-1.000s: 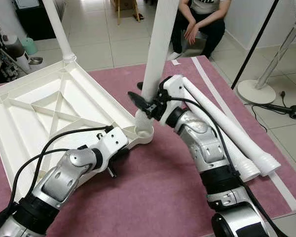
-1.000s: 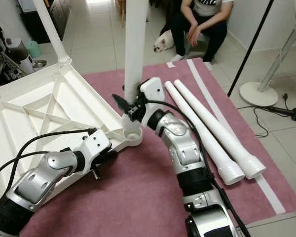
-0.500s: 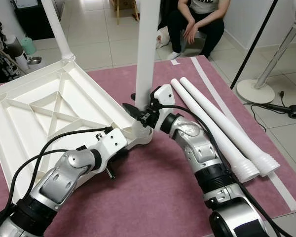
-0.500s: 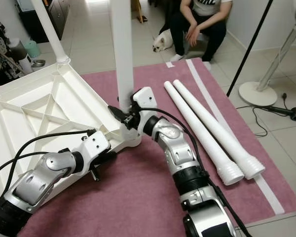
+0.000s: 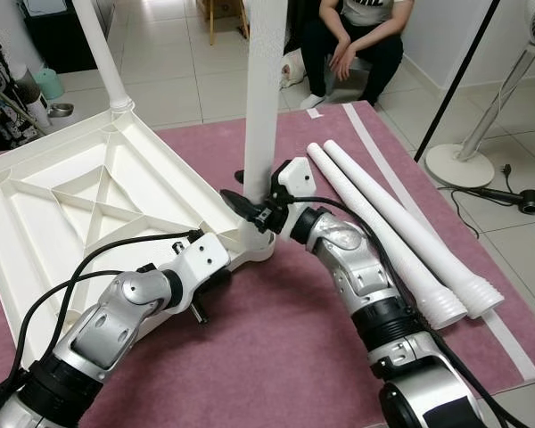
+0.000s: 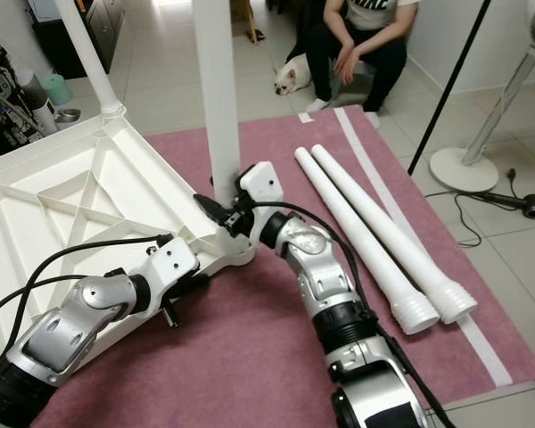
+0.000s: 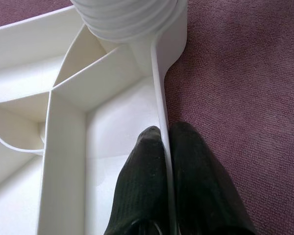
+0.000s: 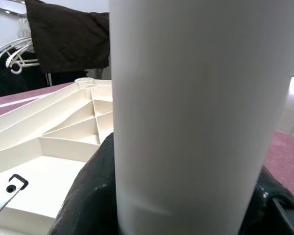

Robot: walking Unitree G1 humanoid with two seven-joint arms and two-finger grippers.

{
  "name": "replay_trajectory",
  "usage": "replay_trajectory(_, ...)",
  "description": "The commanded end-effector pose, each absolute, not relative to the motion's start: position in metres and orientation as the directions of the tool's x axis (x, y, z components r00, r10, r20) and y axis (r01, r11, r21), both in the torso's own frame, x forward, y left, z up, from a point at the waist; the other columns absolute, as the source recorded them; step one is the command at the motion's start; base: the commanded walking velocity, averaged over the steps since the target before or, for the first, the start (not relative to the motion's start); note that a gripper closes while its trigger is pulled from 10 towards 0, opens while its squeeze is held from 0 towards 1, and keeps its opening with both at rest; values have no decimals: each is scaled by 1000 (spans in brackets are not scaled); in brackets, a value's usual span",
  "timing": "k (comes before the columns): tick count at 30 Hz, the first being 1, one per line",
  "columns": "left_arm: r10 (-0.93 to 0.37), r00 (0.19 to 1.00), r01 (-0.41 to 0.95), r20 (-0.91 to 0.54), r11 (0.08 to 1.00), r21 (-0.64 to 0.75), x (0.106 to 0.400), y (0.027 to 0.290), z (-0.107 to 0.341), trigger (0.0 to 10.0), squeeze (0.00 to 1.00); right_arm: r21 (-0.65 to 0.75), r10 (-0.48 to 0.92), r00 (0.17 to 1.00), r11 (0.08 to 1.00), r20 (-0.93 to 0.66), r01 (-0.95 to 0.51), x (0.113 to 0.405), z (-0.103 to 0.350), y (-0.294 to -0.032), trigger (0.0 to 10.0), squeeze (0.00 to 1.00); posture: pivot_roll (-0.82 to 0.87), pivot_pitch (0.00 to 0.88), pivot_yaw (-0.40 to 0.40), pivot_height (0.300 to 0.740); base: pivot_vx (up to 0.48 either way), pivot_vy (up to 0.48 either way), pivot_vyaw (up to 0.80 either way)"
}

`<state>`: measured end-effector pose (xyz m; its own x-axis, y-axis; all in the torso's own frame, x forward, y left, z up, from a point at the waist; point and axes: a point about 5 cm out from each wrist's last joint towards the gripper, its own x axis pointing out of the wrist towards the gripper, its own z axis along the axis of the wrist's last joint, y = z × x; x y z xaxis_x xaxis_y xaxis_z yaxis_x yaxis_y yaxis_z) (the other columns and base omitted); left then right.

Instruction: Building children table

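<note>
Two grippers at work on an upturned white tabletop (image 5: 71,205), lying ribbed underside up on a maroon rug (image 5: 276,357). Right gripper (image 5: 250,203) clamped around a white table leg (image 5: 264,89), low down, just above the corner socket (image 5: 255,242) holding the leg upright; black fingers (image 8: 88,196) wrapped on either side of the tube. Left gripper (image 7: 166,147) pinched onto the tabletop's thin rim wall near that same corner, one finger inside, one outside over the rug. Second leg (image 5: 102,53) already upright at the far corner. Two loose legs (image 5: 401,232) side by side on the rug, right of the arm. Seated person (image 5: 357,45) beyond, standing fan (image 5: 481,134) at right.
</note>
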<state>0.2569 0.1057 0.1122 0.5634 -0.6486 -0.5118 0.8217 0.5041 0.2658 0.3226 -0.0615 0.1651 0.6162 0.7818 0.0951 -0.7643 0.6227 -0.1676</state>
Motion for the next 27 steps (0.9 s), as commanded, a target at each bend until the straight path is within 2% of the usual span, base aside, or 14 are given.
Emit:
replay_trajectory(1, -602, 604, 793, -522, 517, 321, 260, 115, 113, 10000, 0, -136, 773, 633, 624, -32, -769, 319, 136, -67, 10000, 0, 62, 0, 73, 740, 0, 0, 0)
replay_trajectory(19, -589, 611, 787, -529, 522, 328, 262, 118, 113, 10000, 0, -118, 741, 671, 663, -43, -740, 320, 128, -80, 10000, 0, 65, 0, 87, 740, 0, 0, 0)
replay_trajectory(27, -591, 609, 789, -529, 518, 330, 262, 117, 113, 10000, 0, -43, 782, 623, 622, -26, -782, 325, 133, -75, 10000, 0, 70, 0, 88, 740, 0, 0, 0)
